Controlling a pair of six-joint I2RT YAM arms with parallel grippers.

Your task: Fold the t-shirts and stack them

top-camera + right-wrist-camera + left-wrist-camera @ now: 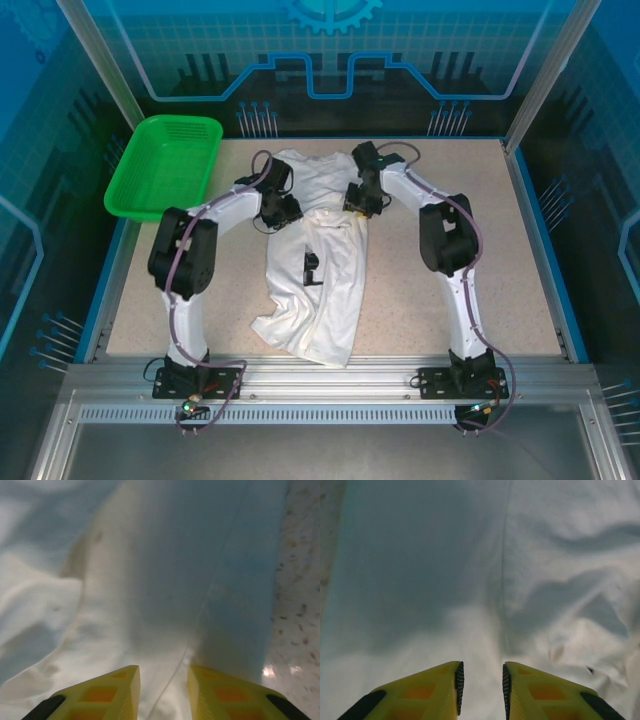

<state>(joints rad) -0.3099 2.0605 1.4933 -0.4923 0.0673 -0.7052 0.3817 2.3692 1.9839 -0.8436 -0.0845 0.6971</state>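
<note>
— Where are the t-shirts (330, 285)?
— Rumpled down the middle of the desk (480, 270), between my arms.
— Your grippers?
— My left gripper (481, 669) and right gripper (164, 670) are low over the white cloth, jaws narrowly apart. I cannot tell whether they pinch it.

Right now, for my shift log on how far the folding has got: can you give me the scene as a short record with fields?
t-shirts: white, crumpled and unfolded, mid-table; how many is unclear
black print: showing on the cloth
table: speckled, bare to the right of the cloth
green basket: far left corner, apart from the cloth
left gripper: low over the cloth, jaws narrowly apart; grip unclear
right gripper: low over the cloth near its edge, jaws narrowly apart; grip unclear
stack: none yet
</note>
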